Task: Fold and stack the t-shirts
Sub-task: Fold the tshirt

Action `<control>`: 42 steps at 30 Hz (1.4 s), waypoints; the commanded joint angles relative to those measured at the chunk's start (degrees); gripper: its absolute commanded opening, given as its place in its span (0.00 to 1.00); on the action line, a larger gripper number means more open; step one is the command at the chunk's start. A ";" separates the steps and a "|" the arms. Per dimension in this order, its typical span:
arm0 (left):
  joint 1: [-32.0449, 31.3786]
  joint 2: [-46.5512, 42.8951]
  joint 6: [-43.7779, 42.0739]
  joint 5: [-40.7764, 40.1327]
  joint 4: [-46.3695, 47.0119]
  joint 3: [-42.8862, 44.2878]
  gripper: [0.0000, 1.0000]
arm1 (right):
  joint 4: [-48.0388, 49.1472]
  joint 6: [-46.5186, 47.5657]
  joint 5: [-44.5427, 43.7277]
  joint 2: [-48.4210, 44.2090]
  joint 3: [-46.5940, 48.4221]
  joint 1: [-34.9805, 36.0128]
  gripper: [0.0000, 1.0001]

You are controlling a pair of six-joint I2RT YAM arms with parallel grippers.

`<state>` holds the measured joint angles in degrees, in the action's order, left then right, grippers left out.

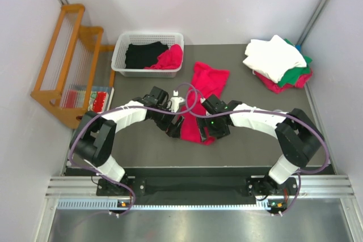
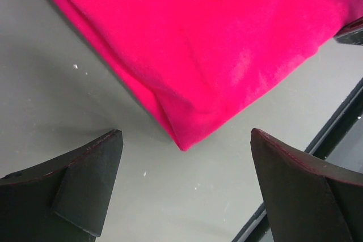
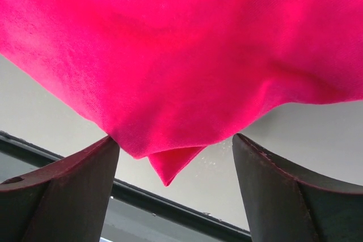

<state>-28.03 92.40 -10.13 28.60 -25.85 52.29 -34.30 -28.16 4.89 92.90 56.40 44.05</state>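
Right end effector (image 3: 176, 168) around crimson t-shirt (image 3: 181, 49) corner

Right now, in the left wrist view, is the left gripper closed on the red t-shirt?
No. The left gripper stands wide open, and the red t-shirt corner lies on the table between its fingers, untouched.

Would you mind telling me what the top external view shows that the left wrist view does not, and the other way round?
Only the top view shows the basket holding black and red tees, the stack of folded tees at far right, the wooden rack and both arms. Only the left wrist view shows the left end effector open, its fingers apart beside the tee's corner. Both show the red tee on the table.
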 commanded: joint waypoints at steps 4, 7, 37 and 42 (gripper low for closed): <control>-0.18 1.73 1.16 0.40 3.70 0.18 0.94 | 1.96 -0.58 0.56 -1.67 -0.85 -0.55 0.70; -0.27 2.52 1.08 0.23 4.05 0.35 0.91 | 1.96 -1.10 0.92 -2.11 -1.38 -0.63 0.64; -2.29 -1.34 -4.98 4.27 -15.72 10.90 0.35 | 1.44 -2.16 1.71 -6.33 -3.32 -0.55 0.16; -2.29 -3.63 -5.60 4.01 -17.13 10.81 0.38 | 0.55 -1.90 1.09 -7.38 -3.49 -0.55 0.11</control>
<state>-30.06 92.49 -13.58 31.05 -39.57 61.19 -33.87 -30.13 6.15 88.53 52.88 43.97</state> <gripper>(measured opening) 0.369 0.114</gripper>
